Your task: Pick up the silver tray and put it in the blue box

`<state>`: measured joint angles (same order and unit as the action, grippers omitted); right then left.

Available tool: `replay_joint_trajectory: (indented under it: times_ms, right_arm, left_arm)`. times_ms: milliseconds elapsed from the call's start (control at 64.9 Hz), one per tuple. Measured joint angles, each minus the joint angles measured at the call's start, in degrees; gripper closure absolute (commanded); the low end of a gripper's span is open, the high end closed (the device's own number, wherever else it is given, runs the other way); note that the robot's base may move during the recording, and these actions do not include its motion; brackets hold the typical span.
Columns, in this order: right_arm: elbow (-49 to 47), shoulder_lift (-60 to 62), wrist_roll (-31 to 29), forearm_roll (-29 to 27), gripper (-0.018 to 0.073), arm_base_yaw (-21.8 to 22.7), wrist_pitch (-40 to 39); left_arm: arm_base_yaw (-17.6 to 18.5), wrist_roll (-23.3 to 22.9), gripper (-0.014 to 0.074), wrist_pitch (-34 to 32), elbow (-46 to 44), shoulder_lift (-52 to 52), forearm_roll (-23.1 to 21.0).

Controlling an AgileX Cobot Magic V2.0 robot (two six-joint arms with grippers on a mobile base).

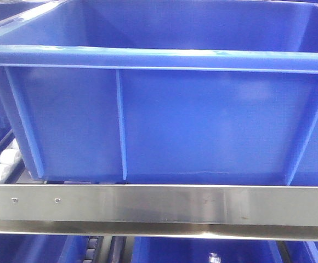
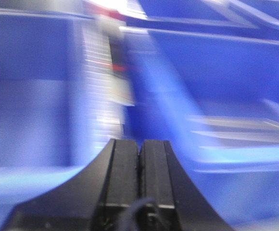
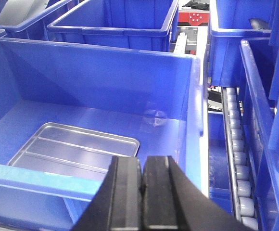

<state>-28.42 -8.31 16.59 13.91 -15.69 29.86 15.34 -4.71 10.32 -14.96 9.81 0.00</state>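
A: How far along is it?

B: Looks finished. The right jaws [image 3: 142,166] are pressed together, holding nothing, and just beyond them the silver tray [image 3: 77,150] lies flat on the floor of the blue box [image 3: 130,77].

A: The left jaws [image 2: 139,150]?

B: Also closed and empty; their view is blurred.

A: Anything in the way?

B: To the right of the right jaws runs a roller track [image 3: 238,163]; farther off stand more blue crates [image 3: 125,19]. Nothing blocks a retreat, I'd judge.

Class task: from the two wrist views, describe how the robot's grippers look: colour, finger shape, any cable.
Both the left gripper and the right gripper are black, with two flat rectangular fingers flaring out into a wider base. A thin dark cable loops at the left gripper's base. No markings are visible.
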Motion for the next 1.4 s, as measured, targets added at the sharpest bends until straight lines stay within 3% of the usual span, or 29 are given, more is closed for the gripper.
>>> replay_joint_trajectory:
  times_ms: [185,324,1171,1264,1403]
  right_arm:
    - [0.00,0.00,-0.05,0.00,0.0510,0.00,0.00]
    - [0.00,0.00,-0.05,0.00,0.0510,0.00,0.12]
    - [0.24,0.00,-0.05,0.06,0.0510,0.36,0.36]
    - [1.40,0.00,-0.38,-0.44,0.0510,3.11,-1.88]
    - [6.18,0.12,-5.60,-4.91,0.0510,11.54,-9.66]
  left_arm:
    - [-9.32,0.14,0.0701,-12.12,14.71,-7.57,0.00]
    - [-11.88,0.17,0.0701,-10.75,16.61,-10.18,-0.89]
    - [-12.24,0.26,0.0701,-10.75,16.61,-10.40,-1.11]
    - [-12.24,0.26,0.0701,-10.75,16.61,-10.40,-1.11]
    - [-12.24,0.26,0.0701,-10.75,16.61,-10.40,-1.11]
